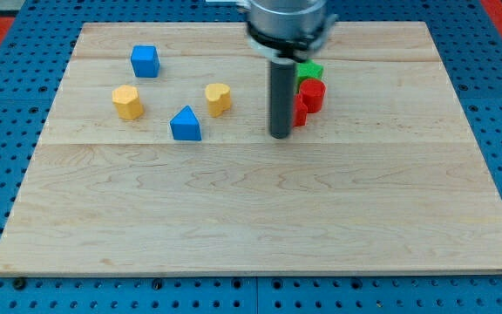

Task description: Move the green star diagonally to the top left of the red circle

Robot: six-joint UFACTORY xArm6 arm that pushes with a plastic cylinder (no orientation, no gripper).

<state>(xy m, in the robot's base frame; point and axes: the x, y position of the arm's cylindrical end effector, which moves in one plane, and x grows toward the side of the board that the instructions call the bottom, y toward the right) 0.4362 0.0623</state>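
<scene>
The green star point(310, 70) lies near the top middle of the wooden board point(260, 218), partly hidden by the rod; only its right part shows. The red circle point(312, 95) sits just below it, touching or nearly so. A second red block point(299, 112) peeks out below and left of the circle, mostly hidden by the rod. My tip point(281, 135) rests on the board just left of the red blocks and below-left of the green star.
A blue cube point(145, 61) is at the upper left. A yellow hexagon-like block point(127, 102) and a yellow heart-like block point(219, 98) lie on either side of a blue triangular block point(186, 125).
</scene>
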